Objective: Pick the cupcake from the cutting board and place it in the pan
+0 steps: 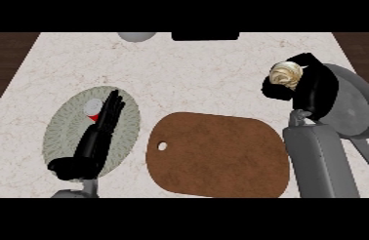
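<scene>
The cupcake (286,74) is sitting in the upper right of the frame, off the cutting board (220,155) and gripped by your right hand (311,90), whose black fingers are curling round its lower part while the pale swirled frosting is showing above them. It is hanging just at the left rim of the grey pan (351,103), which is lying along the right edge of the frame, partly hidden by the hand and forearm.

You are handling something that is probably light and soft: the frosting would likely smear or dent under any touch, so your hold is best kept low, on the base and sides, as it appears to be now. Keeping it upright matters too, since tilting could let the topping meet the fingers. How much of the base is enclosed you cannot tell, because the hand is hiding it.

Moving outward, the brown cutting board is lying at lower centre of the surface (202,68), with nothing on it and a small hole near its left edge. Your left hand (99,131) is resting at the lower left with fingers straight and released, lying over a patterned oval plate (69,119) that is carrying a small white and red object (93,109).

The placing looks nearly done; the cupcake is needing only to travel rightward over the pan.
</scene>
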